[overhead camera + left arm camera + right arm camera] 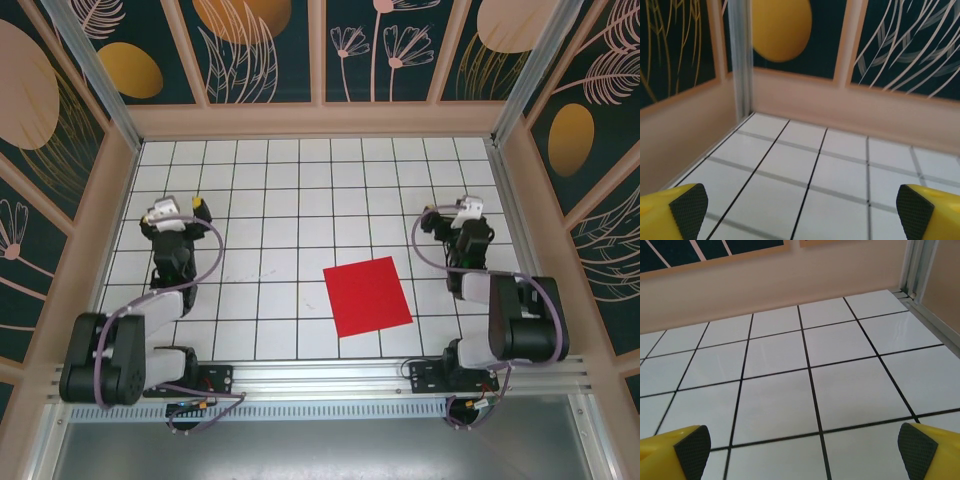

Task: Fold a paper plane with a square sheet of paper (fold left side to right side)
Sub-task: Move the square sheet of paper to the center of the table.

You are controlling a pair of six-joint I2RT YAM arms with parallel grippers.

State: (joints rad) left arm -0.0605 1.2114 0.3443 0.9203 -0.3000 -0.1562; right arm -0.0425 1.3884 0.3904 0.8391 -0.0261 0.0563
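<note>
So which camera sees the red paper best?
The top camera: the whole red paper lies flat and unfolded on the white tiles, nearer the right arm. Both wrist cameras face tiles and walls beyond their yellow fingers.

Square sheet of paper (367,296): thin red paper, matt, smooth.
Desk (790,400): white tile, faintly glossy.
Fingers (652,215): smooth yellow plastic; pads (687,210) black, finely textured.
Rail (330,378): bare metal.

Bright, even overhead light leaves only faint shadows on the white table (270,200). Soft glare sheens tiles near its far right corner; the left wrist view seems slightly blurred throughout.
</note>
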